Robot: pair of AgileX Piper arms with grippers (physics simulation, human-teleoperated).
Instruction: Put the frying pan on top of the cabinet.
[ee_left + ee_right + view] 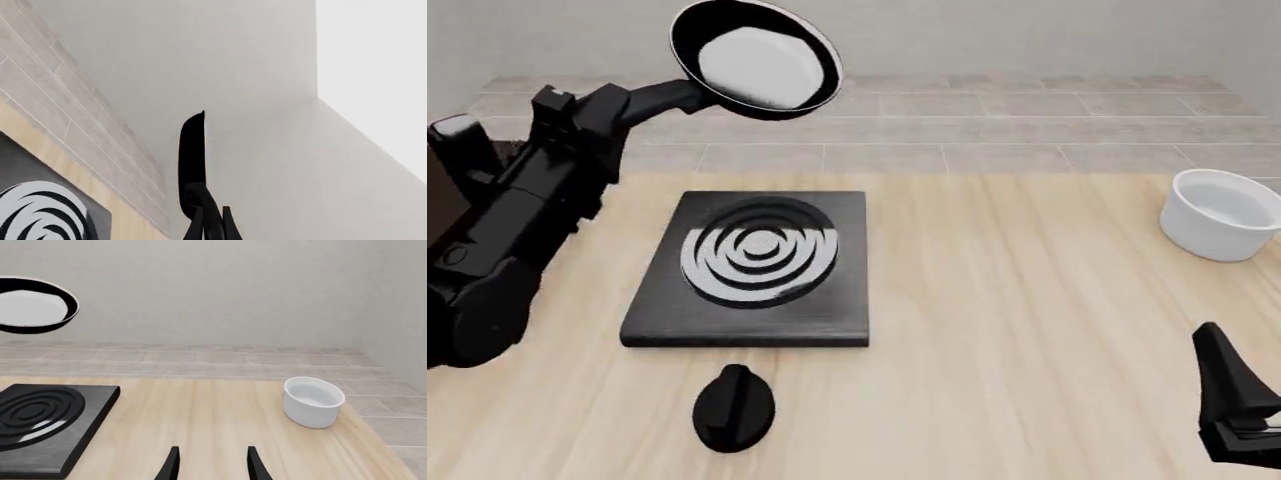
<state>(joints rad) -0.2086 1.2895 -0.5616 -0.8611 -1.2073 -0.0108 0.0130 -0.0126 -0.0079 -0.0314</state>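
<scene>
Pan (755,62) is up in the air, far-left, above the far edge of the stove (754,268), held by its handle in the left gripper (627,100). In the left wrist view the pan (192,150) shows edge-on with the fingers clamped on the handle. Pan looks tilted, its inside facing the front camera.

Cabinet (443,205): only a dark sliver at the far left edge of the front view, mostly hidden behind the left arm. Its top is not visible, so its height can't be judged.

Right gripper (212,462) sits low at the near right of the counter (1028,300), fingers apart, holding nothing. Bowl (1224,213) is at the far right, knob (734,405) just near of the stove; both well apart from the pan.

Step in hand, as I judge it: carry the pan left to the cabinet top. To do it well:
- keep the pan high until it is over the top, so the rim doesn't catch the overhang
- level the pan before lowering
- set the base fully on the top, handle not hanging far off
- release only once it rests flat
- right arm stays parked.

Risk: the pan rotating in the grip, since it is held far out on the handle.
</scene>
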